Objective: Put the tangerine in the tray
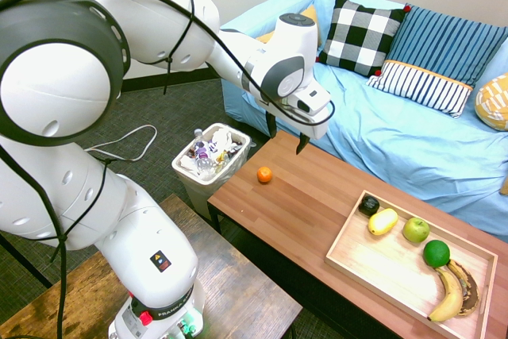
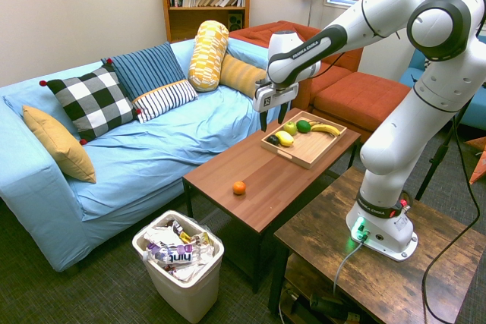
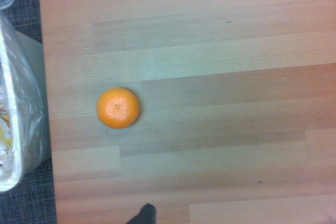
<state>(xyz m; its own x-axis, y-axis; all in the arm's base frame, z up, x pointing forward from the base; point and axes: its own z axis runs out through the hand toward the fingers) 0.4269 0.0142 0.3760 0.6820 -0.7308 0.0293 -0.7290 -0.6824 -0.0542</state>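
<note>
The tangerine [image 1: 264,174] [image 2: 239,187] [image 3: 118,108] lies alone on the wooden coffee table near its end by the waste bin. At the table's other end sits the light-wood tray [image 1: 381,263] [image 2: 317,146], holding a yellow fruit, a green apple, a lime, a banana and a dark item. My gripper [image 1: 286,135] [image 2: 272,120] hangs open well above the table, between the tangerine and the tray, with nothing between its fingers.
A white waste bin [image 1: 211,159] [image 2: 179,262] full of wrappers stands on the floor beside the table's end. A blue sofa [image 1: 413,136] with several cushions runs along the table's far side. A darker wooden table [image 2: 364,248] bears the arm.
</note>
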